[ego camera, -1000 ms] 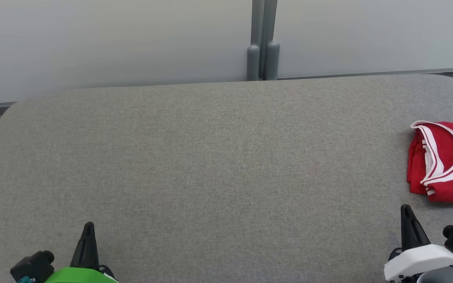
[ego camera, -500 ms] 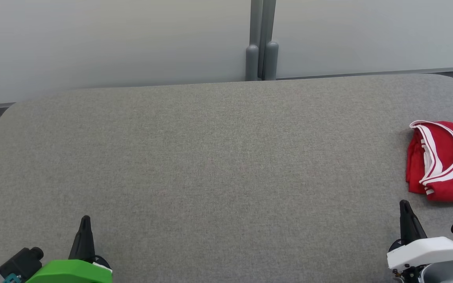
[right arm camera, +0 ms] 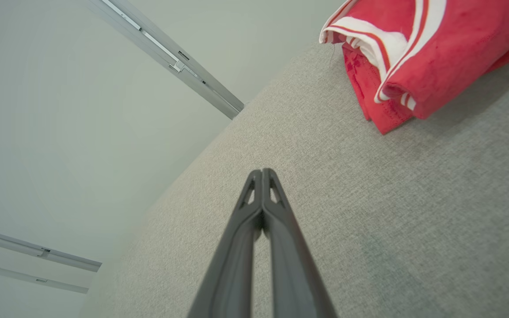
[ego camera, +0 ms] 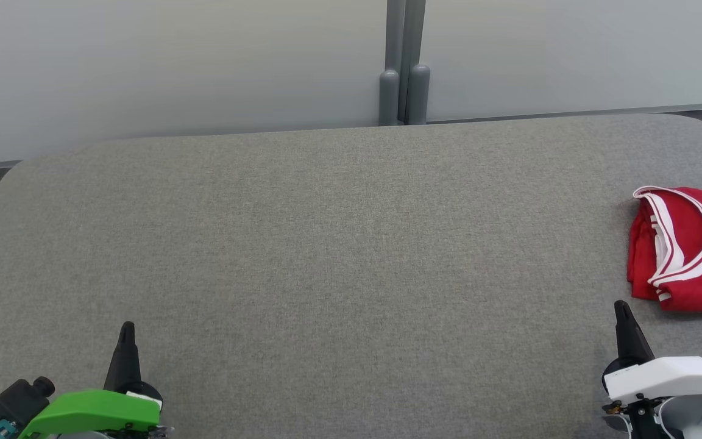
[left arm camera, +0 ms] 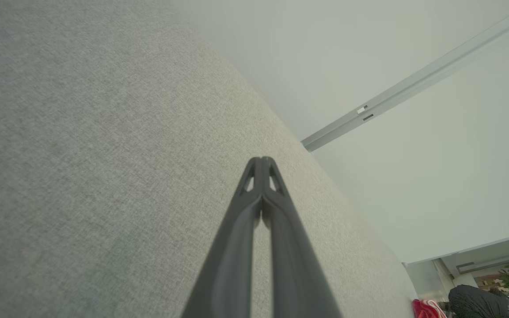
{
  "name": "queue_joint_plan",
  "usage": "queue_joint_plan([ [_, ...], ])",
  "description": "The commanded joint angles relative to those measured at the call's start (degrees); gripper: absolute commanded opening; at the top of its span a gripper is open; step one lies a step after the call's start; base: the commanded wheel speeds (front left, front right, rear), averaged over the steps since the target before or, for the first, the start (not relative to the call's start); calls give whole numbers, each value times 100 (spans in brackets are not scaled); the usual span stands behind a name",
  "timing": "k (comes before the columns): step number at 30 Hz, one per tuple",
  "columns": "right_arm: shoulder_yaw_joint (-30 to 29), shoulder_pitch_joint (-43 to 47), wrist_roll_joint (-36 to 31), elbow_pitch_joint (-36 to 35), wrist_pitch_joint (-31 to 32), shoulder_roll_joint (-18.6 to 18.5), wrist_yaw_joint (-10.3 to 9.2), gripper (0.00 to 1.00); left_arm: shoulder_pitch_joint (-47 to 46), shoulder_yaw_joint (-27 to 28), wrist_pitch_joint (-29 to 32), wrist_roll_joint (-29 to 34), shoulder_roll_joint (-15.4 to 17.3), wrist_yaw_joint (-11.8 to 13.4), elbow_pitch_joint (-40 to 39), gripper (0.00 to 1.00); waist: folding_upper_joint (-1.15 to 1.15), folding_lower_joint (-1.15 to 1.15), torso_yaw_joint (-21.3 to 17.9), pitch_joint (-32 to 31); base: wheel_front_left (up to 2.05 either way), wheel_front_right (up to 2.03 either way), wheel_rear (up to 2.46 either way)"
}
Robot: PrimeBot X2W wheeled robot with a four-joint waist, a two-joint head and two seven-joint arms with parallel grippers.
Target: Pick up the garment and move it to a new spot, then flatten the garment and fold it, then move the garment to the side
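- The red jersey [ego camera: 686,250], trimmed with white bands along its curved neckline, lay in a compact folded bundle on the grey fabric-covered table [ego camera: 351,244].
- In the head view it sat at about 3 o'clock on the table, and the picture's right edge cut off its far side.
- The layers were stacked with their folded edges facing 9 o'clock, and the white-banded neckline curved across the top layer.
- In the right wrist view the jersey filled the 1 o'clock corner, lying flat on the fabric with a soft shadow under its near edge.
- The right gripper [ego camera: 619,306] stood at about 5 o'clock in the head view, near the jersey's lower corner but apart from it.
- Its two dark fingers were pressed together at the tips, with nothing between them.
- A white housing [ego camera: 668,373] sat behind those fingers.
- The left gripper [ego camera: 126,328] stood at about 7 o'clock in the head view, well apart from the jersey, over bare grey fabric.
- Its fingers were likewise pressed tight together and held nothing.
- A green housing [ego camera: 95,410] sat at its base.
- At 12 o'clock beyond the table, a pair of grey posts [ego camera: 404,91] rose between pale wall panels [ego camera: 174,67].
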Motion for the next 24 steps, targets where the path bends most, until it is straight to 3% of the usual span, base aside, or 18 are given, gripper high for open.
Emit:
queue_joint_plan([
  [1, 6, -142, 234, -77, 45, -43, 3, 0, -158, 36, 46, -206, 2, -8, -75, 0, 26, 0, -2, 0, 0, 0, 0],
  [24, 84, -320, 1845, -71, 405, -65, 3, 0, -314, 153, 400, -1482, -47, -12, -168, 0, 37, 0, -34, -5, 0, 0, 0],
])
